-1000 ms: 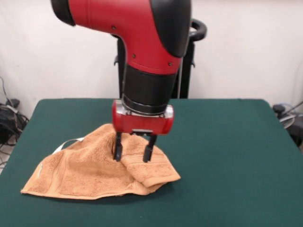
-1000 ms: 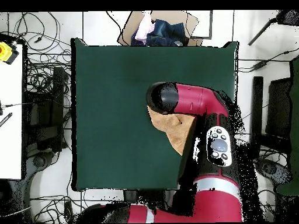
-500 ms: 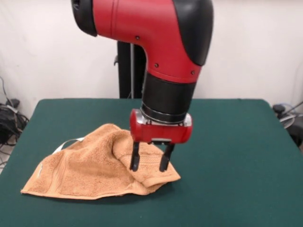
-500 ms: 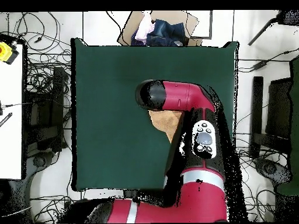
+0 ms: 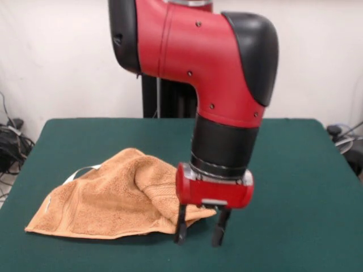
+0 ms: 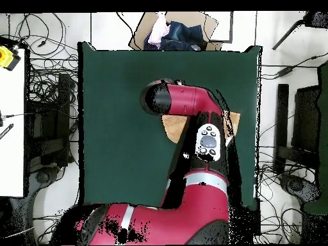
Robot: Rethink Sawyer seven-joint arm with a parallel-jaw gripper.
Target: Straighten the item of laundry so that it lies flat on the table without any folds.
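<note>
- orange-tan terry, the towel lies bunched and folded over itself on the green worktop, toward the left of the front view, with a white label poking out at its far left edge.
- my jaws are apart, empty, tips down but still well above the worktop just by the towel's right corner; from the front, one finger overlaps the folded hem, the other over bare felt.
- from above, my arm covers most of the cloth, so only slivers of towel show there.
- i judge the step in hand as taking hold of this corner to draw it out; nothing is flat yet.
- risks, as i see them:
  - closing down there may catch only a sliver of hem, which would slip free once i pull.
  - i may pinch both folded layers together and drag the whole heap instead of opening it.
  - pressing too low could snag the felt and ruck up the worktop cover.
  - a pull at the wrong angle would only shift the fold.
</note>
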